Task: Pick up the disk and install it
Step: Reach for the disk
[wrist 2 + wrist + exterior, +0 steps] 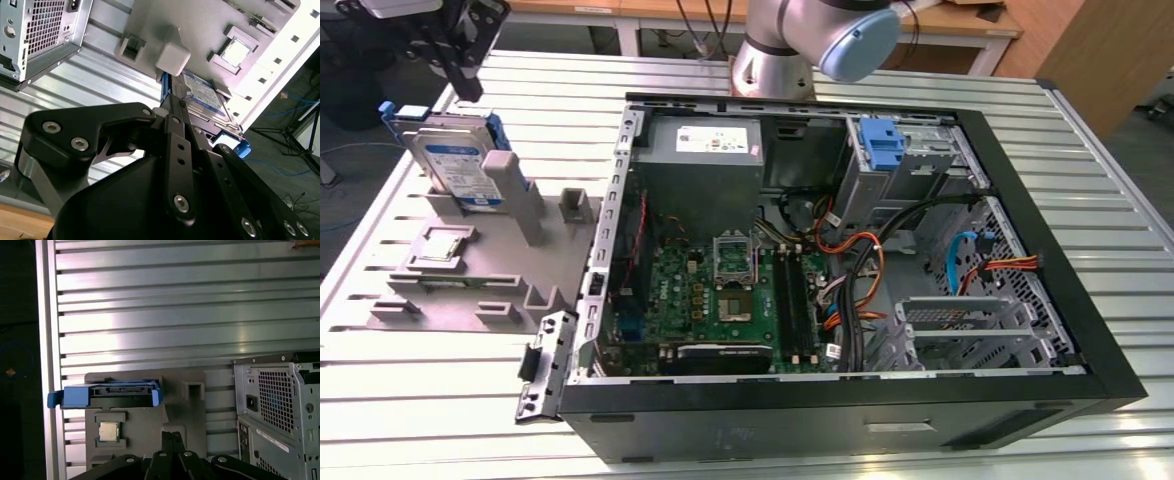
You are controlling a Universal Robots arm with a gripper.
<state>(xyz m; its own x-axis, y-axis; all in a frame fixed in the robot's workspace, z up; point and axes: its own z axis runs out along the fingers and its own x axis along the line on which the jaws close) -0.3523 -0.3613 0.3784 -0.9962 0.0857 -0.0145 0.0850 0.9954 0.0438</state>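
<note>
I have the disk (pixel 460 165), a flat silver hard drive with a white-and-blue label in a blue plastic bracket, standing on edge in the grey plastic holder (pixel 494 272). The holder sits on the ribbed metal table (pixel 427 400) at the exterior view's left, beside the open black computer case (pixel 854 405). The black gripper (pixel 464 78) hangs above the disk, holding nothing. In the first wrist view its fingertips (pixel 168 436) look pressed together, though the angle is poor.
</note>
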